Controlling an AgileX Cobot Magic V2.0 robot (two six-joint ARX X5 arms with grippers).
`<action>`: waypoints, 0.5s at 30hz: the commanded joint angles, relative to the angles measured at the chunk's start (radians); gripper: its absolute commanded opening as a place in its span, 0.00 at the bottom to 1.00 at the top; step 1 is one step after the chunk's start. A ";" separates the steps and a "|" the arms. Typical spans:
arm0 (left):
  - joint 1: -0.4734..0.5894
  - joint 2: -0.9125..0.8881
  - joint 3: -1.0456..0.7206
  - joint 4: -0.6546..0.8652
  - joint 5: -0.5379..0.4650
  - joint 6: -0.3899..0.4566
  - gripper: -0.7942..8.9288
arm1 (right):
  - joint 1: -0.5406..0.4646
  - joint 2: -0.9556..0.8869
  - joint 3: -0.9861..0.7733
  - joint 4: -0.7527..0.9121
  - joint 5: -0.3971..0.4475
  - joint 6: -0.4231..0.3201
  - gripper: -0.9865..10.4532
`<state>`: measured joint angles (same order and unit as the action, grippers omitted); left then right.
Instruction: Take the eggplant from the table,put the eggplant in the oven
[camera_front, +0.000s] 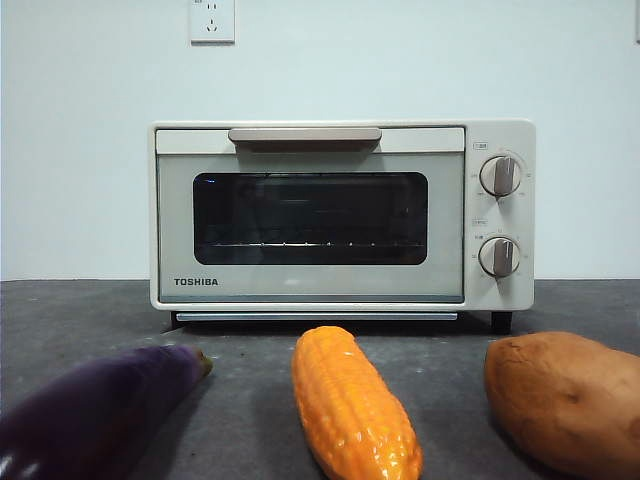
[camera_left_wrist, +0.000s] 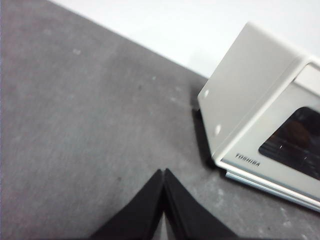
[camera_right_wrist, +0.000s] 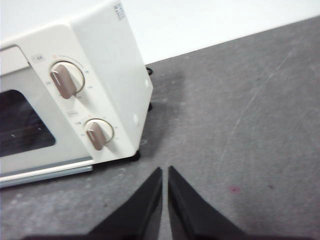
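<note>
The glossy dark-purple eggplant (camera_front: 95, 415) lies on the dark grey table (camera_front: 250, 370) at the front left, its brownish stem tip pointing toward the oven. The cream Toshiba oven (camera_front: 340, 215) stands behind it with its door closed. No arm shows in the front view. My left gripper (camera_left_wrist: 164, 172) hovers shut over bare table beside the oven's left side (camera_left_wrist: 245, 95). My right gripper (camera_right_wrist: 165, 170) is shut too, above the table near the oven's knob side (camera_right_wrist: 90, 95). Neither wrist view shows the eggplant.
An orange corn cob (camera_front: 352, 405) lies in the front middle and a brown sweet potato (camera_front: 565, 395) at the front right. A white wall with a power socket (camera_front: 212, 20) rises behind the oven.
</note>
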<state>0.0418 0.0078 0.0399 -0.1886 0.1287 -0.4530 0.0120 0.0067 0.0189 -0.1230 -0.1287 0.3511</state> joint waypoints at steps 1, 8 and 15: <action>0.003 0.014 0.054 -0.029 0.002 -0.012 0.09 | 0.000 -0.002 0.040 0.008 -0.003 0.064 0.09; 0.003 0.114 0.188 -0.124 0.004 -0.008 0.09 | 0.000 0.019 0.162 -0.024 -0.002 0.070 0.09; 0.003 0.262 0.331 -0.136 0.048 0.010 0.09 | 0.000 0.137 0.347 -0.112 -0.003 0.071 0.09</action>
<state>0.0418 0.2546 0.3454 -0.3386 0.1661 -0.4572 0.0120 0.1287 0.3405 -0.2352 -0.1310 0.4103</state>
